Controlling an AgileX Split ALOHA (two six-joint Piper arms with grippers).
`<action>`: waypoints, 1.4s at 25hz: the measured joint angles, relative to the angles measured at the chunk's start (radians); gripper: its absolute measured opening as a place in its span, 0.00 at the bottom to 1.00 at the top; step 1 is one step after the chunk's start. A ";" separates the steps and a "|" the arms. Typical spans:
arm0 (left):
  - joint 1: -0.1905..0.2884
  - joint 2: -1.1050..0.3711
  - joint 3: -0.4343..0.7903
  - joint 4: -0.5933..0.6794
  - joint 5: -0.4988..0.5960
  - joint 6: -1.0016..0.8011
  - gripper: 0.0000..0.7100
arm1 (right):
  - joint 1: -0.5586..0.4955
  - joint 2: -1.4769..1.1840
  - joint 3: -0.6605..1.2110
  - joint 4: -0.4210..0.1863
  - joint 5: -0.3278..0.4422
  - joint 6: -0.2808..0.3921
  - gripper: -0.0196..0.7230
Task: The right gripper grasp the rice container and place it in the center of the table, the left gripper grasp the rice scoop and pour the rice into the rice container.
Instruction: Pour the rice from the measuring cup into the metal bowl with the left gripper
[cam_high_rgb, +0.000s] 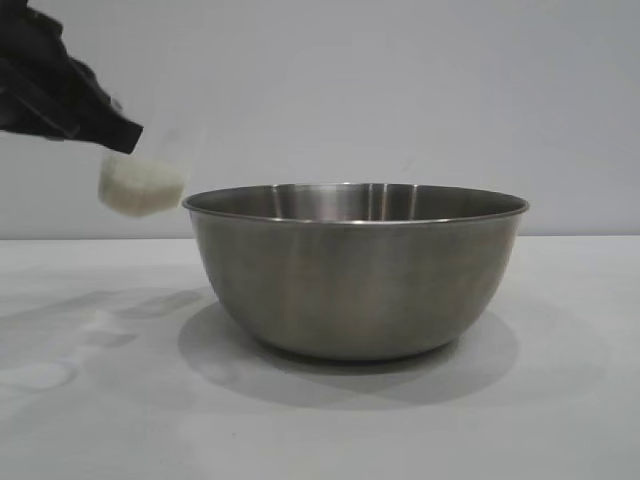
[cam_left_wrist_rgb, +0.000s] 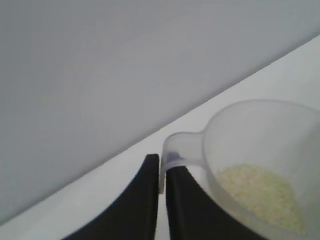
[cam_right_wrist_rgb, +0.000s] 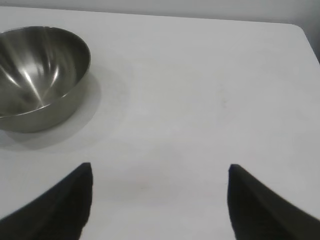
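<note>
While one steel rice container (cam_high_rgb: 356, 270) stands mid-counter (cam_high_rgb: 560, 400), one rice scoop (cam_high_rgb: 140, 175) carrying rice (cam_high_rgb: 138, 188) hangs at upper left, near its rim. Left tool (cam_left_wrist_rgb: 160, 172): fingers closed on the scoop handle. Right tool (cam_right_wrist_rgb: 160, 200): wide open, empty, well apart. Counter white; wall plain grey.

A matte black left gripper (cam_left_wrist_rgb: 160, 200) with two curved, tapering fingers is seen at the lower centre. The right gripper (cam_right_wrist_rgb: 160, 200) shows two black pointed fingers at the lower corners.
</note>
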 joint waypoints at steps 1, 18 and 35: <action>0.000 -0.011 0.000 0.014 0.000 0.022 0.00 | 0.000 0.000 0.000 0.000 0.000 0.000 0.67; 0.000 -0.039 -0.167 0.307 0.002 0.237 0.00 | 0.000 0.000 0.000 0.000 0.000 0.000 0.67; 0.000 -0.039 -0.232 0.698 0.002 0.462 0.00 | 0.000 0.000 0.000 0.000 0.000 0.000 0.67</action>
